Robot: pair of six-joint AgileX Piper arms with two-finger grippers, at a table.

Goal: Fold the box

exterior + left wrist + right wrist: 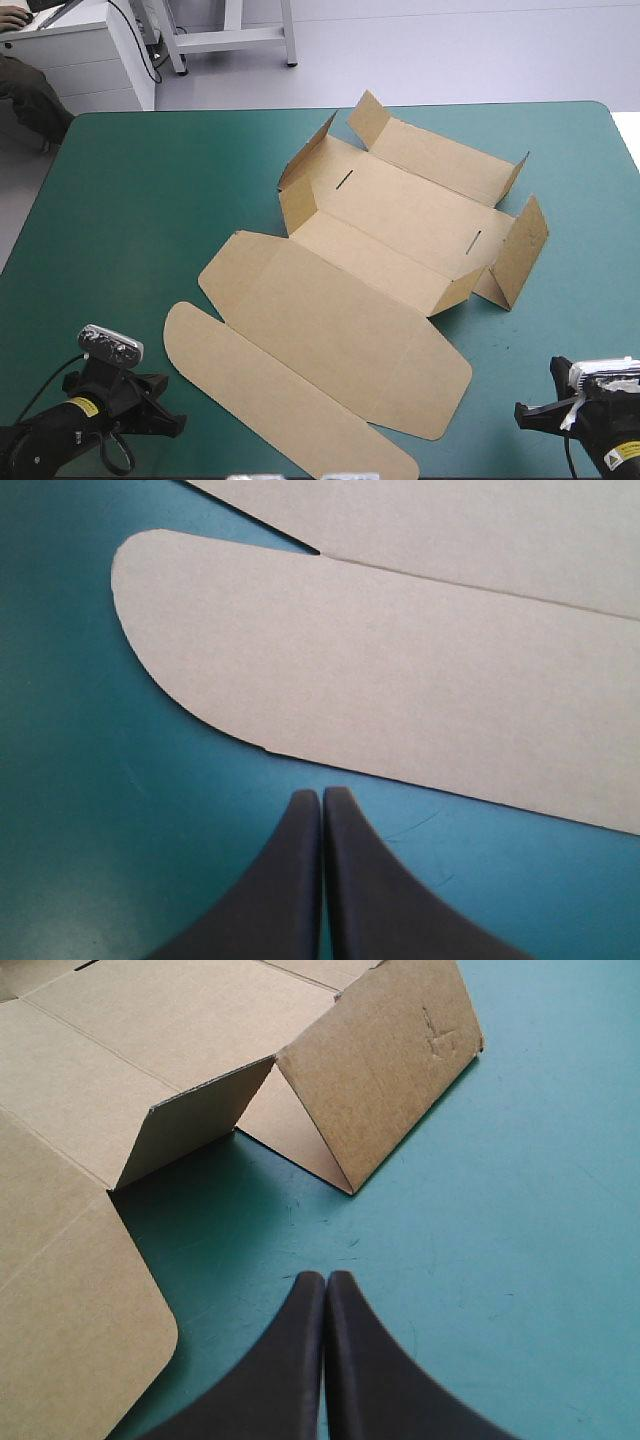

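**A:** What surface does the scene show?

**B:** A table with a teal-green cover [140, 200], seen from above. It fills most of the high view.

**A:** Where is the box?

**B:** The brown box [400, 215] lies around the middle of the table and reaches toward the near edge. It is a cut sheet of board, partly raised. Its base lies flat and has two short slots cut in it. The far wall [440, 160] tilts upward, and a side wall [298, 190] on the left stands up too. On the right, a side flap [520, 250] leans up like a small tent.

**A:** And the rest of the sheet?

**B:** The lid panel [340, 330] lies flat on the cover, on the near side of the base. A long rounded flap [270, 400] joins it along a crease and is also flat.

**A:** How do the grippers stand?

**B:** The left gripper [321, 796] is over the cover by the near left corner. Its black fingers are pressed together in one pointed arch and hold nothing. The rounded flap's edge lies just ahead of the tips, not touching them. The right gripper [326, 1278] is by the near right corner, its fingers likewise together and empty. The tented side flap stands ahead of it, apart, and a rounded corner of the lid panel lies beside it.
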